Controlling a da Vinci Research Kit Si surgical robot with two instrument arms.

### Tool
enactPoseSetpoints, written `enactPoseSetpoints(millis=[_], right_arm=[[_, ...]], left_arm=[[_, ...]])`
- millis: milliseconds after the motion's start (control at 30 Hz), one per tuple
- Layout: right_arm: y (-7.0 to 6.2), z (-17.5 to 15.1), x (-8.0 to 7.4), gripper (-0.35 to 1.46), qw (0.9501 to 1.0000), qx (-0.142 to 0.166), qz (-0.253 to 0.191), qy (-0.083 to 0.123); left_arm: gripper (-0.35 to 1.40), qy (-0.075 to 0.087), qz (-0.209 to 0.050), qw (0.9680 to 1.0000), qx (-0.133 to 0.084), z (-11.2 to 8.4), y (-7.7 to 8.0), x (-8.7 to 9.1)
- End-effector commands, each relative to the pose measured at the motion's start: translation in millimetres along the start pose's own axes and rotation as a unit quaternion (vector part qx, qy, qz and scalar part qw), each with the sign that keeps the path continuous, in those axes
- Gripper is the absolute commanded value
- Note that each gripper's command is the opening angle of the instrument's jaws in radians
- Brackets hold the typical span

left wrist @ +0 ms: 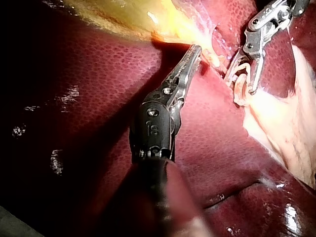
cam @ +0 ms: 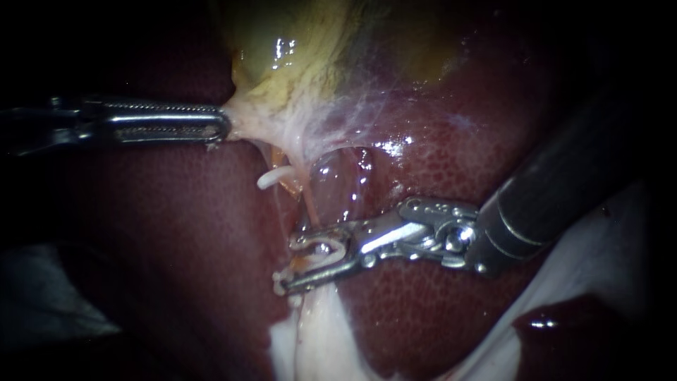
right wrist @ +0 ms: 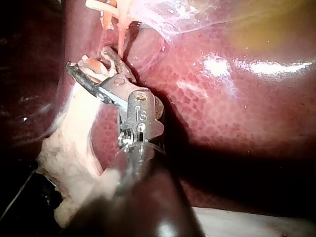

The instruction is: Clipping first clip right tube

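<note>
Pinching gallbladder [cam: 282,56] with your left instrument [cam: 225,128], end effector of your right instrument [cam: 289,262] sitting spread astride the tube [cam: 308,206], contact unclear.

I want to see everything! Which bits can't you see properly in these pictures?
- Endoscope view: the gallbladder is cut off by the top edge.
- Endoscope view: the left instrument has its shaft lost in darkness near the picture's edge.
- Right wrist view: the right instrument covers the tube where they meet.
</note>
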Motion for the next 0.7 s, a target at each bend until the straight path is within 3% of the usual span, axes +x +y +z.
enactPoseSetpoints(millis=[33,300,700], right_arm=[[-0.2,-0.1,0.1,0.50,1.0000,0.001,0.000,0.000],[-2.4,-1.1,1.7,0.50,0.9998,0.006,0.016,0.001],[-5.8,-5.9,3.8,0.46,0.9979,0.013,0.063,-0.002]], left_arm=[[-0.35,0.000,0.000,1.0000,0.000,0.0,0.0,0.0],[-0.35,0.000,0.000,1.0000,0.000,-0.1,0.0,0.0],[-0.35,0.003,-0.001,1.0000,0.000,-0.7,-0.2,0.5]])
